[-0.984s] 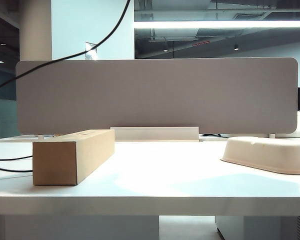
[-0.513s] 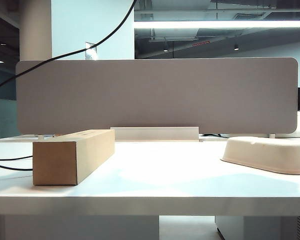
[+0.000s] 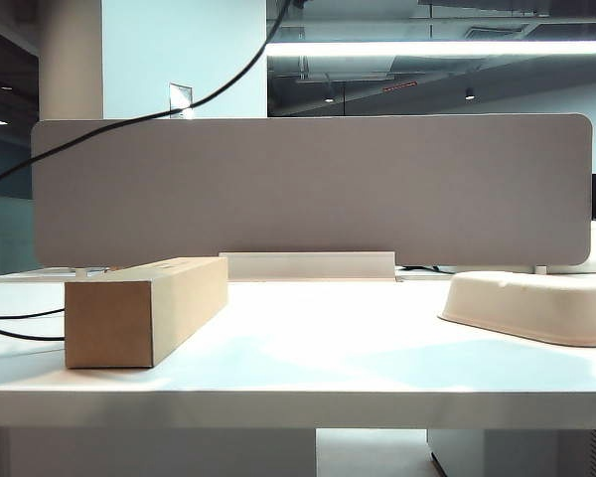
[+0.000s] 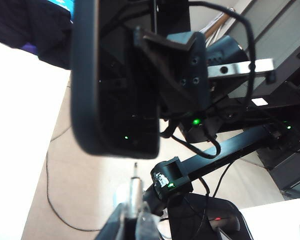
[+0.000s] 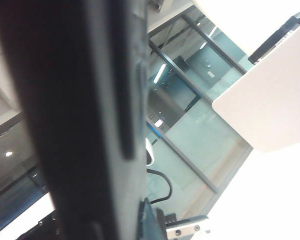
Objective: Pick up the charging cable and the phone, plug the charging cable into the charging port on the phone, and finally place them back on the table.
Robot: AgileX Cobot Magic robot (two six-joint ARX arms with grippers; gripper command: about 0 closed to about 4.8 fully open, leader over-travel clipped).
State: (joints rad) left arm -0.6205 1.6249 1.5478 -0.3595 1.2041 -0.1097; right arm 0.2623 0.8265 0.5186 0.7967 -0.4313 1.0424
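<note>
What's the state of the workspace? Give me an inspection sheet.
Surface: table white, bare in the middle.
Job's things: phone and charging cable aloft; plug tip just short of the phone's edge.
Clutter: cardboard box, pale tray.
Grippers: left gripper shut on the plug; right gripper shut on the phone.
Cables: black leads at the table's left.
Surroundings: grey divider, office behind.

Counted on the table (image 3: 308,348): 1 cardboard box (image 3: 144,308) near its left end, 1 pale tray (image 3: 531,306) at its right end, 1 grey divider panel (image 3: 308,189) along the back. Above it: 1 phone (image 4: 115,80), 1 charging cable (image 3: 129,114), plug tip (image 4: 135,187) just under the phone.

Grippers: 2. Left gripper (image 4: 132,225) clamped on the plug; right gripper (image 5: 115,220) clamped on the phone.
</note>
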